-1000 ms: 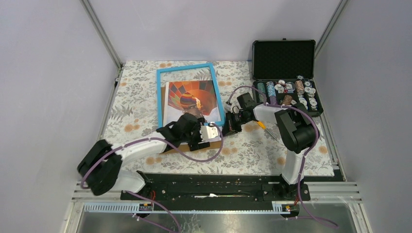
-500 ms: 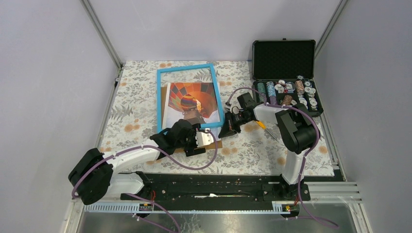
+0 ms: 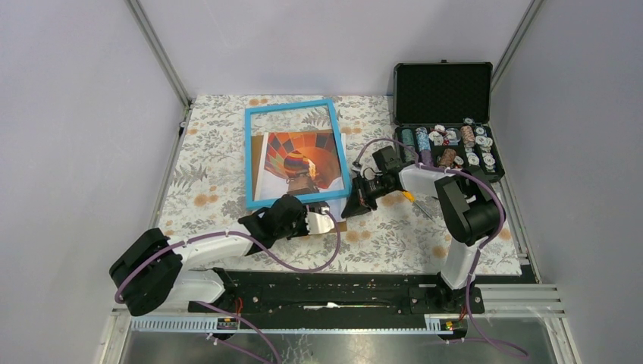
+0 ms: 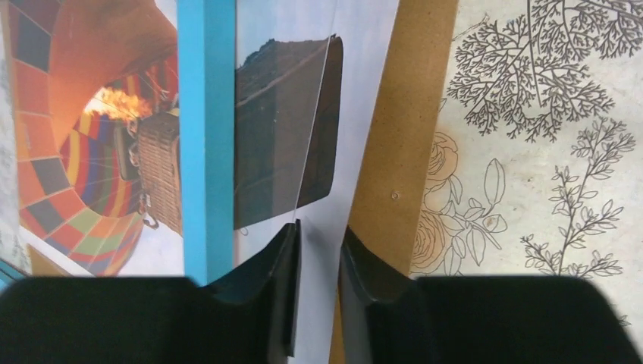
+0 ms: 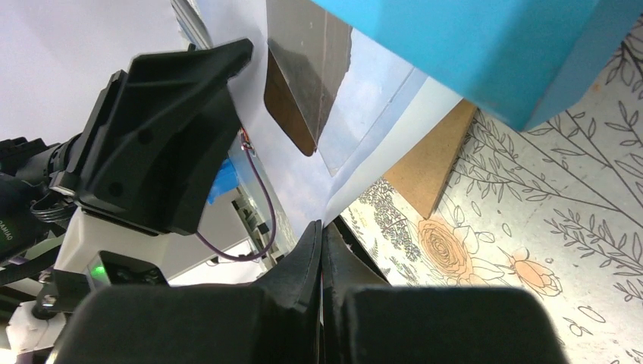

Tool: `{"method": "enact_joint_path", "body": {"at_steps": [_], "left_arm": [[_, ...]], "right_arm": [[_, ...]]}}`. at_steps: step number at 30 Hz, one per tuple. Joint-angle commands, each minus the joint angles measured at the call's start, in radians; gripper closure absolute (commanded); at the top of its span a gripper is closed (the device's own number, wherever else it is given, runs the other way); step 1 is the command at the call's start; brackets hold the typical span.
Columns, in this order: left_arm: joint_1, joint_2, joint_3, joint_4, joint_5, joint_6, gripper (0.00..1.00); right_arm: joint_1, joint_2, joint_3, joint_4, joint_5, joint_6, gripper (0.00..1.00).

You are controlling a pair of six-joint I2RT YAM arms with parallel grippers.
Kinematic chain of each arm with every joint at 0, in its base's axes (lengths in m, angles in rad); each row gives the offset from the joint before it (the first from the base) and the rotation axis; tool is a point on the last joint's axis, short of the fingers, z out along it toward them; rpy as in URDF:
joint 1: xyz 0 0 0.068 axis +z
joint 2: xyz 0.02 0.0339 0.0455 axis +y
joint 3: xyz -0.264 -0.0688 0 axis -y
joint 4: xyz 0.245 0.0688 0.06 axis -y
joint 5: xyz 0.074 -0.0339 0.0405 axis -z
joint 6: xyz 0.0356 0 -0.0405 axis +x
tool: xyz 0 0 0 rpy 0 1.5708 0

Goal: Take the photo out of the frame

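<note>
Extraction looks under way: right gripper (image 5: 321, 227) pinches the photo (image 3: 299, 155) by its corner, left gripper (image 4: 320, 231) hovers narrowly parted; next, draw it from the frame (image 3: 248, 159).

top: overhead, far | wrists: close, low, both viewing photo (image 4: 364, 61) edge

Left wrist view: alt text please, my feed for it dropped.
The left gripper holds its jaws slightly apart at bottom centre, over the pale edge of the balloon photo. The blue frame crosses it top to bottom; brown backing board and floral tablecloth lie to the right.
</note>
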Motion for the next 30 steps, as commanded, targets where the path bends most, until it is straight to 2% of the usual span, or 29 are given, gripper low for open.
{"method": "enact_joint_path", "body": {"at_steps": [1, 2, 5, 7, 10, 16, 26, 30], "left_arm": [[-0.007, -0.015, 0.043, -0.002, -0.009, -0.003, 0.83], [-0.007, -0.024, 0.058, -0.045, 0.012, -0.003, 0.89], [-0.016, -0.046, 0.106, -0.216, 0.129, 0.035, 0.99], [-0.017, -0.058, 0.13, -0.319, 0.2, 0.058, 1.0], [-0.018, -0.064, 0.171, -0.439, 0.264, 0.041, 1.0], [-0.018, -0.013, 0.328, -0.675, 0.334, -0.002, 1.0], [-0.024, -0.035, 0.576, -0.976, 0.506, -0.018, 1.0], [-0.025, -0.034, 0.701, -1.093, 0.531, 0.006, 1.0]], "right_arm": [[-0.001, -0.055, -0.012, -0.006, -0.061, -0.005, 1.0], [-0.001, -0.058, -0.01, -0.007, -0.054, -0.011, 0.99], [-0.001, -0.071, 0.0, -0.021, -0.026, -0.028, 0.65], [-0.001, -0.07, 0.017, -0.037, -0.01, -0.051, 0.5], [-0.002, -0.07, 0.056, -0.092, 0.009, -0.108, 0.4], [-0.002, -0.057, 0.157, -0.265, 0.035, -0.288, 0.36], [-0.002, -0.11, 0.225, -0.343, 0.174, -0.413, 0.36], [-0.018, -0.105, 0.267, -0.36, 0.219, -0.434, 0.35]]}}
